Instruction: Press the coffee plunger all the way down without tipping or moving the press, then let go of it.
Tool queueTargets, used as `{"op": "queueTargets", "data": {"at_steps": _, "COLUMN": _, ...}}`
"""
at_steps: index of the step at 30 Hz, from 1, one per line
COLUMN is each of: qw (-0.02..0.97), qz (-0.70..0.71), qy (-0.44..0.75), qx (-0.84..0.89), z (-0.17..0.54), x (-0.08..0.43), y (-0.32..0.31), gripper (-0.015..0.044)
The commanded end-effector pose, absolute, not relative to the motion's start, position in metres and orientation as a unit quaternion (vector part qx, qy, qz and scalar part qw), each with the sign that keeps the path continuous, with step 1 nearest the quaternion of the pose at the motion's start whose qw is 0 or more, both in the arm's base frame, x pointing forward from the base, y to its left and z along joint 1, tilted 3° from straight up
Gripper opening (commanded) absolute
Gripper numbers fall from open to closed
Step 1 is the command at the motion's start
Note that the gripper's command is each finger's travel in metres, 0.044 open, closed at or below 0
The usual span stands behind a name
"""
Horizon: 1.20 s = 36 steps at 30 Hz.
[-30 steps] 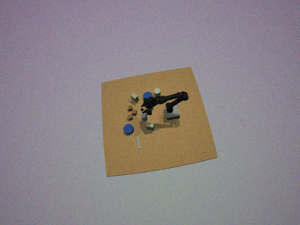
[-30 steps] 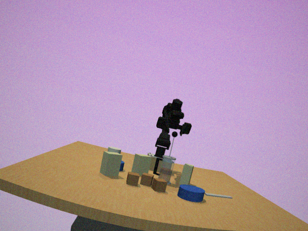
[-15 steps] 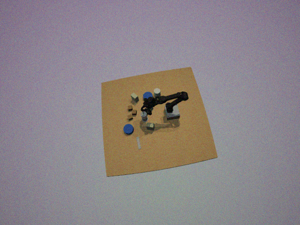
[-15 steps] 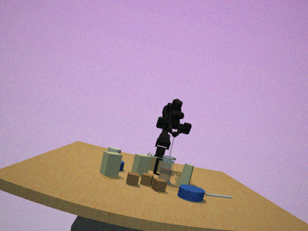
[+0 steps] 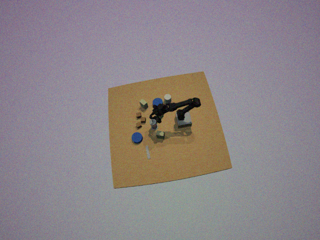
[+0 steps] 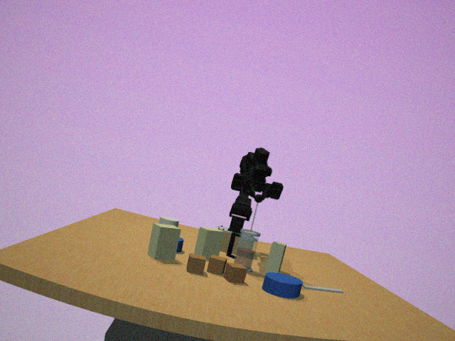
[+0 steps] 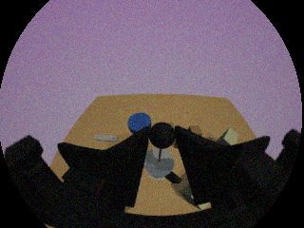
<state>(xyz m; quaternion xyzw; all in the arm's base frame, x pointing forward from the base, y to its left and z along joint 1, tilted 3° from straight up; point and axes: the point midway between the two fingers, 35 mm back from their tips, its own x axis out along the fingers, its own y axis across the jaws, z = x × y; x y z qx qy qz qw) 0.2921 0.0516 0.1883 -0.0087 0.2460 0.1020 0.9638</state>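
Note:
The coffee press (image 5: 154, 125) (image 6: 245, 253) (image 7: 156, 167) is a clear glass cylinder standing upright on the table, with a pale lid and a black handle (image 6: 230, 245) (image 7: 174, 178). Its thin plunger rod (image 6: 254, 218) stands far up out of the lid and ends in a round black knob (image 6: 259, 198) (image 7: 161, 136). My gripper (image 5: 155, 119) (image 7: 161, 129) is shut on the knob, with one fingertip on either side of it in the wrist view. In the top view the fingers hide the knob.
A pale green block (image 5: 160, 134) (image 6: 275, 257) stands close beside the press; another (image 6: 208, 243) stands on its handle side. Three brown cubes (image 5: 143, 119) (image 6: 217, 264), a blue disc (image 5: 137, 137) (image 6: 282, 285) (image 7: 139, 123) and a grey bar (image 5: 148, 152) (image 6: 323, 289) lie around. A white cylinder (image 5: 167, 98) stands near the arm.

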Motion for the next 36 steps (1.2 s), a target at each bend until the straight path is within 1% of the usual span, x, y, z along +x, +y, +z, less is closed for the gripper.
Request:
{"op": "queueTargets", "data": {"at_steps": 1, "qw": 0.959, "qz": 0.1, "qy": 0.265, "qx": -0.008, "z": 0.168, "x": 0.291, "y": 0.051, "gripper": 0.0124}}
{"op": "queueTargets", "data": {"at_steps": 36, "qw": 0.959, "qz": 0.1, "qy": 0.265, "qx": -0.008, "z": 0.111, "x": 0.301, "y": 0.056, "gripper": 0.0124}}
